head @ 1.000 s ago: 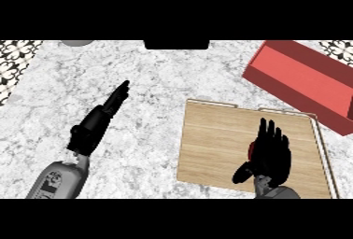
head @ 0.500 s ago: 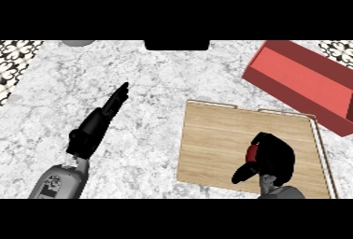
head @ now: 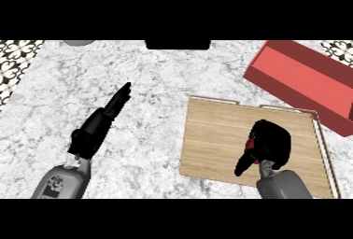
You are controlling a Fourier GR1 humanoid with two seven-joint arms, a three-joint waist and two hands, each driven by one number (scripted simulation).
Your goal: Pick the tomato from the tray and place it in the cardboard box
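Right hand closing on the tomato, lower right of frame.
The small red tomato (head: 252,144) sits on the pale wooden tray (head: 214,135), mostly hidden because the right hand (head: 270,144) has its fingers curled round it for lifting; the red cardboard box (head: 303,79) waits at upper right, and the left hand (head: 103,122) rests straight-fingered over the marble bench (head: 138,70).

Bare counter (head: 158,140) btwn tray (head: 214,135) & box (head: 303,79); no obstacles.

The scene is lit evenly and brightly. No glare is seen on the marble counter (head: 158,93). Only a thin, soft shadow is cast along the wooden tray (head: 214,135) edge. Nothing looks bent at the sides.
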